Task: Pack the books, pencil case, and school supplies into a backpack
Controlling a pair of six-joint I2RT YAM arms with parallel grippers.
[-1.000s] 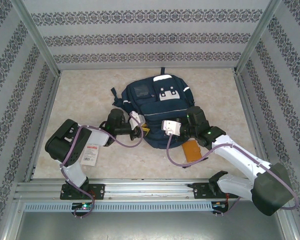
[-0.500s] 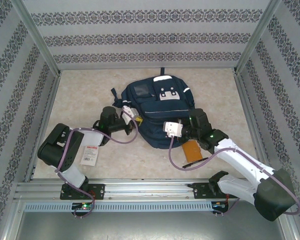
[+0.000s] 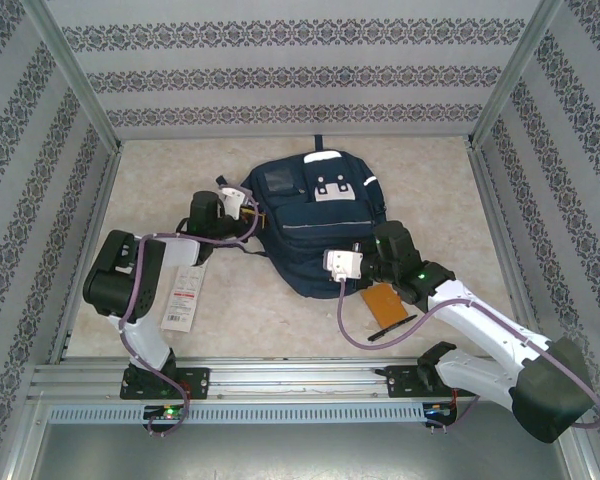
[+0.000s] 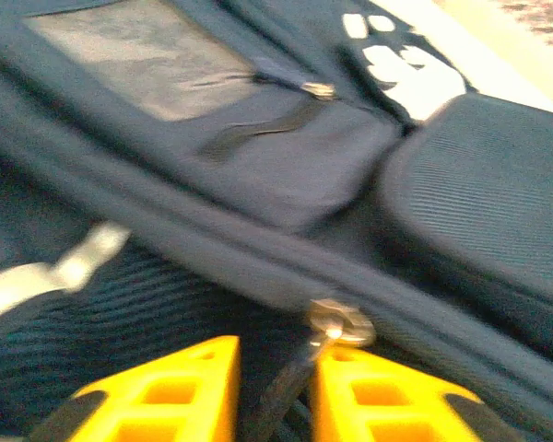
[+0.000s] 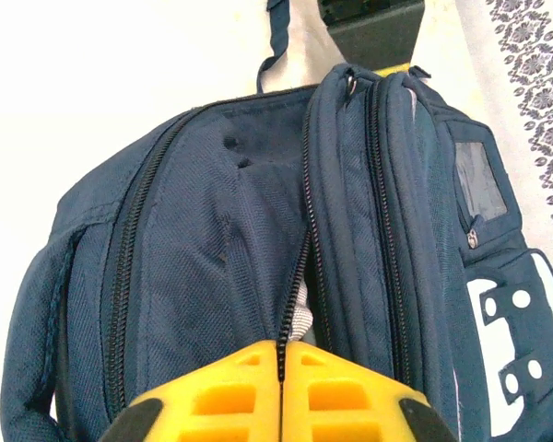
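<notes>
Backpack lies flat mid-table, white patch up. Left gripper is at its left side; the fingers are slightly apart with a dark zipper pull in the gap, just below a metal ring. The view is blurry, so I cannot tell if it's pinched. Right gripper is at the pack's near edge, fingers pressed together where a partly open zipper runs down to them. White packet lies by the left arm. Black pen and orange rectangle lie by the right arm, outside the pack.
</notes>
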